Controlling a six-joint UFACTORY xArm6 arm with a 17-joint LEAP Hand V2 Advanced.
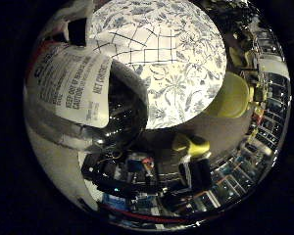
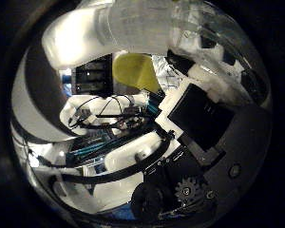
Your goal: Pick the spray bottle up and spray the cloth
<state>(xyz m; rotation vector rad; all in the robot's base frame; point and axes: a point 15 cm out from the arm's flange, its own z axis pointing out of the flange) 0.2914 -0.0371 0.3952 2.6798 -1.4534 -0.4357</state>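
The spray bottle, pale and see-through with a white printed label, lies close against the palm in the little finger side view and hangs above the table. In the thumb side view its white body curves across near the palm, with my hand's black and white fingers curled beside it. A white cloth with a dark grid pattern lies on the round table's flowered covering, below and away from the bottle.
A yellow chair stands beside the round table. A small yellow object and shelving show farther out. A dark rack stands on the floor.
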